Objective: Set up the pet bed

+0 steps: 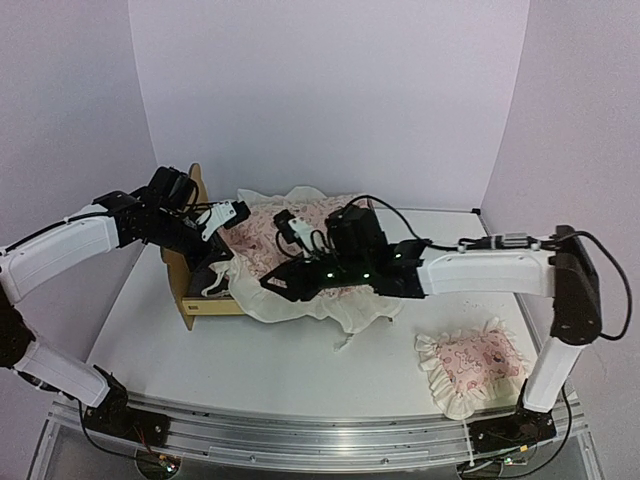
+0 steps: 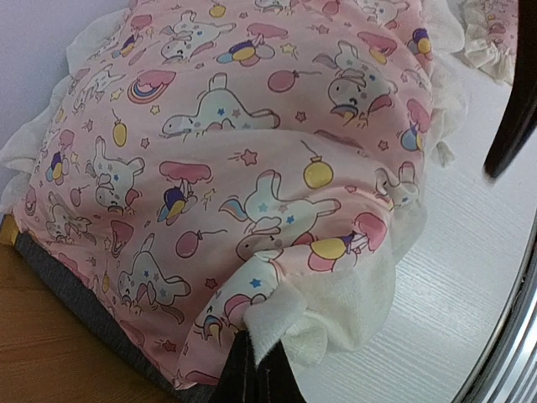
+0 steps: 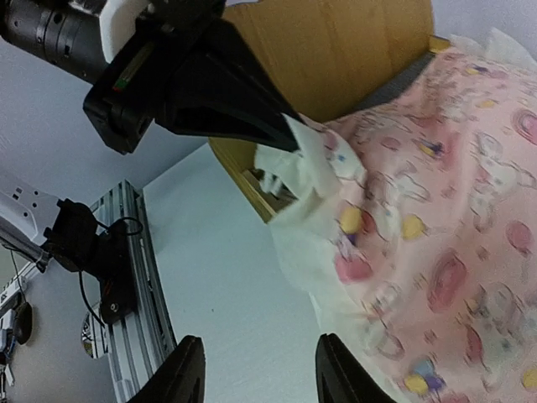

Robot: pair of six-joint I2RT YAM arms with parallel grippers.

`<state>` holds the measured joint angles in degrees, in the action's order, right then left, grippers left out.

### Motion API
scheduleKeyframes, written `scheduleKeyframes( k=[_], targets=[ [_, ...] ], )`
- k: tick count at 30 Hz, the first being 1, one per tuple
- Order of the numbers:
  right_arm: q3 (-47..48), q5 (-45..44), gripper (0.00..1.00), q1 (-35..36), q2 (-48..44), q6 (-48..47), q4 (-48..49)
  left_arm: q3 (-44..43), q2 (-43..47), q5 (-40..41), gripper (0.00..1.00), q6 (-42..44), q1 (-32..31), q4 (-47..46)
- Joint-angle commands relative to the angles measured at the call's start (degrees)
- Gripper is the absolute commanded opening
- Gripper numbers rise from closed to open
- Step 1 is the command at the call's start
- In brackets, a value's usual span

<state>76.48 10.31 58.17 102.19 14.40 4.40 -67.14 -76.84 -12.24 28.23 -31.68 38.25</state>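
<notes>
The pet bed (image 1: 212, 306) stands at the left of the table, its plywood headboard (image 3: 336, 50) upright at the left end. A pink unicorn-print blanket lies bunched over it and spills past the bed's right side. My left gripper (image 2: 254, 378) is shut on the white ruffle at the blanket's corner, over the bed's dark grey base (image 2: 75, 294). The right wrist view shows that left gripper (image 3: 289, 138) pinching the ruffle. My right gripper (image 3: 264, 374) hovers open over bare table just beside the blanket's near edge, holding nothing.
A small pink ruffled pillow (image 1: 470, 365) lies on the table at the front right. The aluminium rail (image 1: 300, 440) runs along the near edge. Purple walls close in the back and both sides.
</notes>
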Motion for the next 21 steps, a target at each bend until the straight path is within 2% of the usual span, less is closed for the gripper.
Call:
scheduleKeyframes(
  k=[1, 8, 12, 18, 21],
  targets=[
    [7.5, 3.7, 0.42, 1.2, 11.3, 3.1, 19.5, -4.5, -2.3, -5.8, 0.0, -3.6, 0.2, -3.8],
    [15.4, -1.9, 0.33, 2.4, 23.4, 10.6, 27.3, -4.2, -2.7, -6.4, 0.0, -3.7, 0.2, -4.8],
    [17.2, -5.4, 0.33, 2.5, 27.0, 14.9, 29.7, -4.3, -2.7, -6.5, 0.0, -3.9, 0.2, -5.2],
    [21.3, -5.7, 0.32, 2.5, 31.7, 18.3, 30.1, -4.1, -2.6, -6.6, 0.0, -4.2, 0.2, -5.4],
    [21.5, -6.6, 0.17, 2.6, 32.3, 18.7, 30.2, -4.3, -2.6, -6.6, 0.0, -4.5, 0.3, -5.3]
  ],
)
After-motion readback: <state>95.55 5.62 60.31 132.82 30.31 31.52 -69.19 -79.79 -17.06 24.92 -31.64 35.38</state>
